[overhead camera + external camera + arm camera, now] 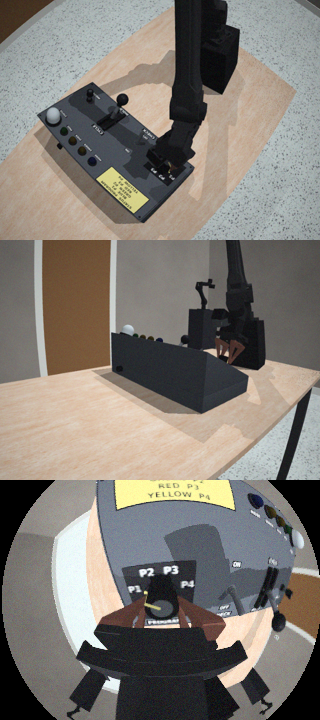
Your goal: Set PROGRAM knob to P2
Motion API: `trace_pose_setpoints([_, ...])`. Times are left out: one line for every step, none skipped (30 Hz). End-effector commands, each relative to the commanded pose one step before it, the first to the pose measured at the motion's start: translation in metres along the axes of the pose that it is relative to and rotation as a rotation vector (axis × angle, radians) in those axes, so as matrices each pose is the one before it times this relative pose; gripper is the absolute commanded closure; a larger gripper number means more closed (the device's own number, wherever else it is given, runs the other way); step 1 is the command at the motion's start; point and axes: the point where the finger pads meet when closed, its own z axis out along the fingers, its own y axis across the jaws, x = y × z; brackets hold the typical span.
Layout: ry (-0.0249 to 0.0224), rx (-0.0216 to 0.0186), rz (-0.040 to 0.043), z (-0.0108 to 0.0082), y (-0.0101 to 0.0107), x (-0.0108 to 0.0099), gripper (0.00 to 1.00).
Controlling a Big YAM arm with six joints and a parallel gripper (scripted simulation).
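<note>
The dark grey console point(113, 149) lies on the wooden table. Its PROGRAM knob point(162, 602) is black with a yellow pointer line, set in a black plate marked P1, P2, P3, P4. In the wrist view the pointer aims left and slightly up, at the P1 mark. My gripper point(161, 599) is shut on the knob, its brown fingers on either side of it. In the top view the gripper point(170, 165) covers most of the knob. In the exterior view the fingers point(228, 351) reach down onto the console's sloped face.
On the console are a ball-topped lever point(119, 103) between HOLD and CYCLE, a small toggle point(89, 95), a white dome lamp point(53, 115), several coloured lamps point(77, 145), a CHECK switch point(140, 138) and a yellow legend label point(122, 189). The arm's black base point(219, 59) stands behind.
</note>
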Motion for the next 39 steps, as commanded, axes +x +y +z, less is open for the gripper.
trace_pose_setpoints([-0.03130, -0.01774, 0.13051, 0.00100, 0.00776, -0.01797, 1.00])
trace_pose_setpoints([0.00000, 0.00000, 0.00000, 0.00000, 0.00000, 0.00000, 1.00])
trace_pose_setpoints([0.00000, 0.00000, 0.00000, 0.00000, 0.00000, 0.00000, 1.00])
trace_pose_setpoints([0.00004, 0.00007, 0.02276, 0.00001, -0.00002, 0.00002, 1.00])
trace_pose_setpoints([0.00003, 0.00007, 0.02361, 0.00001, -0.00002, 0.00002, 1.00])
trace_pose_setpoints([0.00003, 0.00007, 0.02437, 0.00000, -0.00002, 0.00002, 1.00])
trace_pose_setpoints([0.00003, 0.00007, 0.02501, 0.00001, -0.00002, 0.00002, 1.00])
trace_pose_setpoints([0.00004, 0.00008, 0.02555, 0.00001, -0.00002, 0.00002, 1.00])
trace_pose_setpoints([0.00004, 0.00008, 0.02597, 0.00001, -0.00002, 0.00002, 1.00])
trace_pose_setpoints([0.00004, 0.00008, 0.02627, 0.00001, -0.00003, 0.00002, 1.00])
trace_pose_setpoints([0.00004, 0.00009, 0.02645, 0.00001, -0.00003, 0.00002, 1.00])
trace_pose_setpoints([0.00004, 0.00009, 0.02651, 0.00001, -0.00003, 0.00002, 1.00])
trace_pose_setpoints([0.00004, 0.00009, 0.02646, 0.00001, -0.00003, 0.00002, 1.00])
trace_pose_setpoints([0.00004, 0.00009, 0.02627, 0.00001, -0.00003, 0.00002, 1.00])
trace_pose_setpoints([0.00003, 0.00009, 0.02597, 0.00001, -0.00003, 0.00002, 1.00])
trace_pose_setpoints([0.00004, 0.00009, 0.02555, 0.00001, -0.00003, 0.00002, 1.00])
trace_pose_setpoints([0.00004, 0.00008, 0.02499, 0.00000, -0.00002, 0.00003, 1.00])
trace_pose_setpoints([0.00005, 0.00002, 0.02423, -0.00001, 0.00002, 0.00007, 1.00])
trace_pose_setpoints([0.00000, 0.00000, 0.00000, 0.00000, 0.00000, 0.00000, 1.00])
trace_pose_setpoints([0.00000, 0.00000, 0.00000, 0.00000, 0.00000, 0.00000, 1.00])
trace_pose_setpoints([0.00007, 0.00005, 0.02348, -0.00001, 0.00000, 0.00008, 1.00])
trace_pose_setpoints([0.00003, 0.00008, 0.02276, 0.00001, -0.00003, 0.00002, 1.00])
trace_pose_setpoints([0.00003, 0.00008, 0.02181, 0.00001, -0.00003, 0.00002, 1.00])
trace_pose_setpoints([0.00002, 0.00008, 0.02078, 0.00001, -0.00003, 0.00002, 1.00])
trace_pose_setpoints([0.00003, 0.00007, 0.01964, 0.00000, -0.00002, 0.00002, 1.00])
trace_pose_setpoints([0.00004, 0.00003, 0.01838, -0.00001, 0.00000, 0.00005, 1.00])
trace_pose_setpoints([0.00003, 0.00005, 0.01718, 0.00000, -0.00001, 0.00003, 1.00])
trace_pose_setpoints([0.00003, 0.00004, 0.01586, 0.00000, -0.00001, 0.00004, 1.00])
trace_pose_setpoints([0.00003, 0.00003, 0.01452, 0.00000, -0.00001, 0.00004, 1.00])
trace_pose_setpoints([0.00002, 0.00006, 0.01321, 0.00000, -0.00002, 0.00001, 1.00])
trace_pose_setpoints([0.00001, 0.00005, 0.01183, 0.00000, -0.00002, 0.00001, 1.00])
trace_pose_setpoints([0.00001, 0.00005, 0.01045, 0.00000, -0.00002, 0.00001, 1.00])
trace_pose_setpoints([0.00001, 0.00004, 0.00909, 0.00000, -0.00002, 0.00001, 1.00])
trace_pose_setpoints([0.00001, 0.00004, 0.00775, 0.00000, -0.00001, 0.00001, 1.00])
trace_pose_setpoints([0.00003, 0.00002, 0.00646, 0.00000, -0.00001, 0.00001, 1.00])
trace_pose_setpoints([0.00000, 0.00000, 0.00000, 0.00000, 0.00000, 0.00000, 1.00])
trace_pose_setpoints([0.00000, 0.00000, 0.00000, 0.00000, 0.00000, 0.00000, 1.00])
trace_pose_setpoints([0.00009, 0.00000, 0.00523, 0.00000, -0.00001, 0.00002, 1.00])
trace_pose_setpoints([0.00010, -0.00002, 0.00408, 0.00000, 0.00000, 0.00002, 1.00])
